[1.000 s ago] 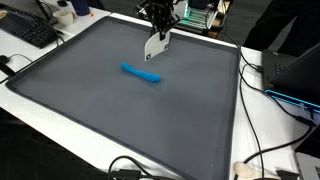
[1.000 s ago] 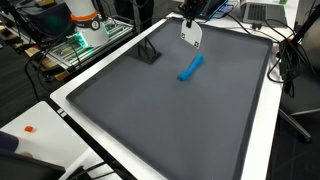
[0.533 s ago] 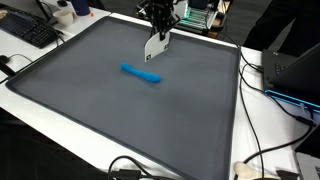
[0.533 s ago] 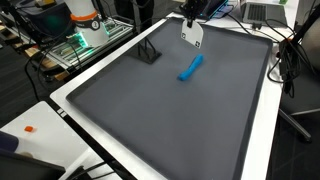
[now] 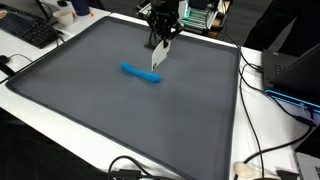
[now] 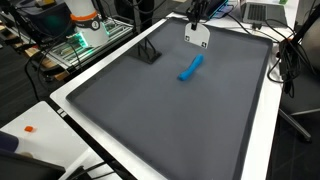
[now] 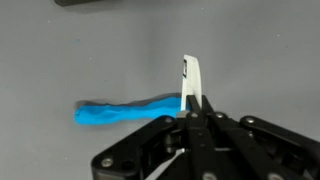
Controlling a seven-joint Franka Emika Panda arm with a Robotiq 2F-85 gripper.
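My gripper (image 7: 195, 108) is shut on a thin white card (image 7: 190, 78) that sticks out past the fingertips. In both exterior views the card hangs from the gripper (image 5: 160, 40) above the far part of a dark grey mat (image 5: 120, 110); the white card (image 6: 196, 34) shows flat-on in one and at a slant in the other. A blue elongated object (image 5: 141, 73) lies on the mat just in front of the card, also seen as the blue object (image 6: 190, 67) and, in the wrist view, the blue object (image 7: 125, 111) to the left of the jaws.
A small black stand (image 6: 149, 51) sits on the mat near its far edge. Around the white-bordered table are a keyboard (image 5: 28, 30), cables (image 5: 270, 80), a laptop (image 5: 300, 70) and electronics (image 6: 85, 25). A dark bar (image 7: 95, 3) lies at the wrist view's top.
The card sits the same way in the gripper's hold: it showed its face in one exterior view before and is now a little more slanted there. The blue object has not moved.
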